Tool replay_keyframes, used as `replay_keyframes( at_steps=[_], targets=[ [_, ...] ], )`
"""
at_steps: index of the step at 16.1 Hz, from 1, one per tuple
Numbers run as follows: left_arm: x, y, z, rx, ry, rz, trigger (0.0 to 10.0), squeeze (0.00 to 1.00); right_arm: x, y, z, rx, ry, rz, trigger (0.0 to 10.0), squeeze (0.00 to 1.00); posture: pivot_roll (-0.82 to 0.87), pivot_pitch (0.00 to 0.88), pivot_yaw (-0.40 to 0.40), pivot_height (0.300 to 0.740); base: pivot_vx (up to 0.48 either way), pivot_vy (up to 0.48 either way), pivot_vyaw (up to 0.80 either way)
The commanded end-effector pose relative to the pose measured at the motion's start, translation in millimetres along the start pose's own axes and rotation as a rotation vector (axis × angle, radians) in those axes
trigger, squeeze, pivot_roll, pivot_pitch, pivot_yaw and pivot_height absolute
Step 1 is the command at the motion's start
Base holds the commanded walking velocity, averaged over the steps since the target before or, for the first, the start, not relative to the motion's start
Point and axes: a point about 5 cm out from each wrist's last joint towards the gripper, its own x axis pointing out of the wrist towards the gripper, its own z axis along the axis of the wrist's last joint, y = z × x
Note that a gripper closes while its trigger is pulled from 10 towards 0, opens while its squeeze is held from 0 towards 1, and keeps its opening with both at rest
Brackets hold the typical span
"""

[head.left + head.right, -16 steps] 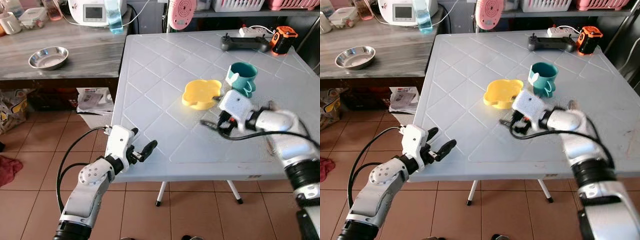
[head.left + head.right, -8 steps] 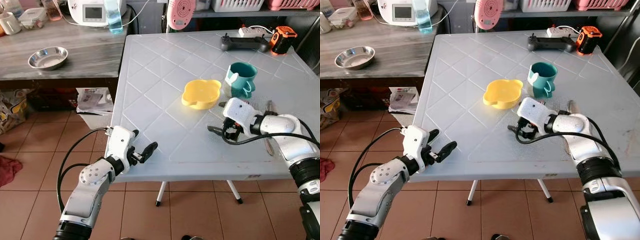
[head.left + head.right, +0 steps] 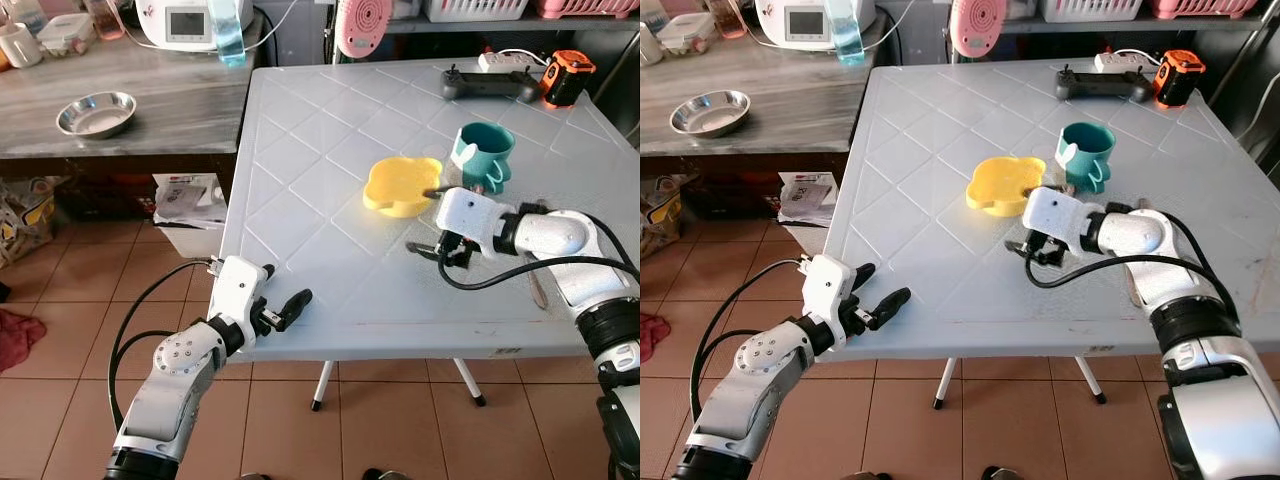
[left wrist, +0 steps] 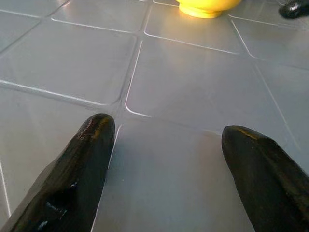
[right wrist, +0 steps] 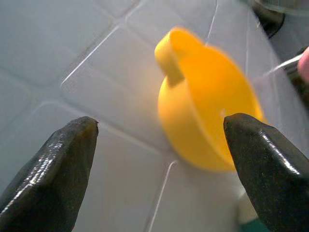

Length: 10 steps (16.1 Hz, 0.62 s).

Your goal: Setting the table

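A yellow bowl (image 3: 402, 186) with two small handles sits mid-table on the grey-white table (image 3: 320, 150). A teal cup (image 3: 484, 156) stands just right of it. A metal utensil (image 3: 535, 282) lies near the front right edge, partly hidden by my right forearm. My right gripper (image 3: 425, 222) is open, just in front of the bowl's near right side. In the right wrist view the bowl (image 5: 207, 111) lies between and beyond the spread fingers (image 5: 58, 164). My left gripper (image 3: 285, 305) is open at the table's front left edge, low over the bare top (image 4: 193, 96).
At the table's back right lie a black controller (image 3: 490, 87), an orange tape measure (image 3: 566, 78) and a power strip. A pink fan (image 3: 362, 25) stands behind. To the left, a wooden side table holds a steel bowl (image 3: 96, 114), a blue bottle (image 3: 227, 35) and an appliance.
My right gripper has turned a little but barely moved, still close to the yellow bowl. The left gripper has barely shifted.
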Motion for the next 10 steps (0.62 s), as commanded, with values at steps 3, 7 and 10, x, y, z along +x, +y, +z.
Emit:
replay_keyframes(
  at_steps=[3,7,10],
  targets=[
    [-3.2,-5.3,-2.3,-0.002,0.015,-0.013,10.0,0.00,-2.1,-11.8,-2.1,-0.109,0.047,-0.072,10.0,0.00,0.11,0.173,0.033,0.740,0.000,0.000,0.00],
    [-3.5,-6.0,-1.9,0.000,0.018,-0.019,10.0,0.00,-5.9,-18.1,-10.7,-0.072,0.105,-0.121,10.0,0.00,0.11,0.180,0.036,0.740,0.000,0.000,0.00],
    [-6.5,-6.0,-3.1,0.003,0.034,-0.022,10.0,0.00,-2.6,-16.5,-18.9,0.009,0.135,-0.133,10.0,0.00,0.12,0.195,0.037,0.740,0.000,0.000,0.00]
  ],
)
